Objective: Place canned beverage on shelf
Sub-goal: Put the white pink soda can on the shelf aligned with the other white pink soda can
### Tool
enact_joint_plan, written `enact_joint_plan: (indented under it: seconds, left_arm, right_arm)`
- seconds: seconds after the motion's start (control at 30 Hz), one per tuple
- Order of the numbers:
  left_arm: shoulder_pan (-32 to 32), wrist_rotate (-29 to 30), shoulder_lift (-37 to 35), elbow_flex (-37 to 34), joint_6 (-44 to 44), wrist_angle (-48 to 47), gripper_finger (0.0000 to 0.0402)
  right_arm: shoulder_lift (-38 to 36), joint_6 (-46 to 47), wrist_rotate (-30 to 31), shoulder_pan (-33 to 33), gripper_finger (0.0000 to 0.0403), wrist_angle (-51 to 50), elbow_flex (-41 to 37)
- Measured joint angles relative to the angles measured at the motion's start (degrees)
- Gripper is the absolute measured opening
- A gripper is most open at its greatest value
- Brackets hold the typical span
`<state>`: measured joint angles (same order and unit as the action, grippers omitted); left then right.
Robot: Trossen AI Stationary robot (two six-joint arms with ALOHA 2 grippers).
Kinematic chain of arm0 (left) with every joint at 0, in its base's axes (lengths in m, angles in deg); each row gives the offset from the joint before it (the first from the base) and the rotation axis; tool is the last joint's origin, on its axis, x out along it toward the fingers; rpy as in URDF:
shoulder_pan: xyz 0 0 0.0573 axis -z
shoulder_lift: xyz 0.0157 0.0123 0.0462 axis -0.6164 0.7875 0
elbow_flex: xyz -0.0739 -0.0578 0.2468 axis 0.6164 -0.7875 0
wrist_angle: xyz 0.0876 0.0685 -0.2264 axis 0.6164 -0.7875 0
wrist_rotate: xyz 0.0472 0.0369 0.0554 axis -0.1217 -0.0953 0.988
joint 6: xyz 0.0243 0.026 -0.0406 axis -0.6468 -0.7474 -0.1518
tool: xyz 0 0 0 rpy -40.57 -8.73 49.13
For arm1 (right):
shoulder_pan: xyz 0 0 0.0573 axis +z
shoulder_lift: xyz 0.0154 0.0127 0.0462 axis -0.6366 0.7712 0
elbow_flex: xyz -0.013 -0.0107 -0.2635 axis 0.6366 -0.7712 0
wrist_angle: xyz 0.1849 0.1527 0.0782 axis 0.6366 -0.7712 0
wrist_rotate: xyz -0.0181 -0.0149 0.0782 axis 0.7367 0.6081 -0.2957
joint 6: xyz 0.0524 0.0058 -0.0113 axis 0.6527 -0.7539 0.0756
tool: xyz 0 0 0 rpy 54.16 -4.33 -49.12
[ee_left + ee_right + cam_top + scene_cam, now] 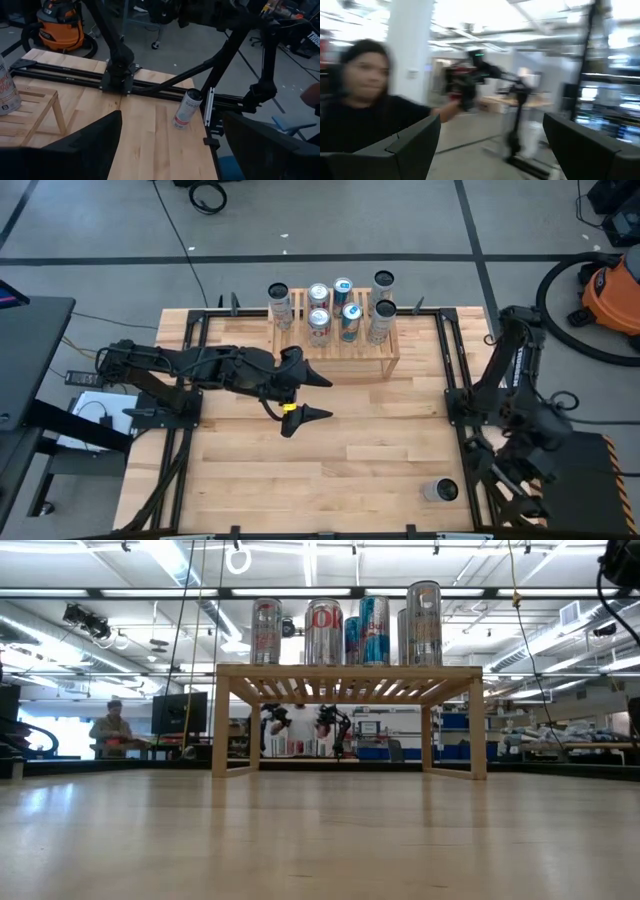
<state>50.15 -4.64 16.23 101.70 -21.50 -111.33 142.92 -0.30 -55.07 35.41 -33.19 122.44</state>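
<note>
The light wood shelf [345,350] stands at the table's far middle with several cans [350,315] upright on its slatted top; it also shows in the low view [350,675]. One more silver can [440,491] stands upright on the table near the near right corner, and shows in the left wrist view [187,108]. My left gripper [312,397] is open and empty at mid-table, just near of the shelf, fingers pointing toward the table's right. My right gripper [490,150] is open and empty, its arm folded at the table's right edge [520,410].
Black rails [455,380] run along the table's left and right sides. An orange shop vacuum [610,290] and cables lie on the floor beyond the far right corner. A person shows in the right wrist view [365,100]. Bare wood [370,460] lies between my left gripper and the lone can.
</note>
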Motion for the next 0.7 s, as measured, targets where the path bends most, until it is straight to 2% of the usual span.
enact_joint_plan:
  seconds: [0.1,0.27,0.4,0.47,0.7]
  left_arm:
    - [0.0,0.0,0.0,0.0,0.0,-0.48,0.0346]
    - [0.02,-0.02,0.0,0.0,-0.02,-0.83,0.0346]
    - [0.02,-0.06,0.0,0.0,-0.01,-1.26,0.0346]
    - [0.02,-0.09,0.0,0.0,0.0,-1.69,0.0346]
    - [0.02,-0.09,0.0,0.0,0.02,-1.71,0.0346]
  right_arm:
    - [0.04,4.52,-10.67,-4.36,0.0362,-2.98,0.0]
    - [-0.23,6.5,-15.12,-9.99,0.0362,-4.95,0.0]
    - [-1.25,11.65,-30.01,-16.08,0.0362,-10.41,0.0]
    - [-1.75,15.46,-35.14,-18.9,0.0362,-12.85,0.0]
    - [-7.45,28.43,-36.7,-24.16,0.0362,-33.01,0.0]
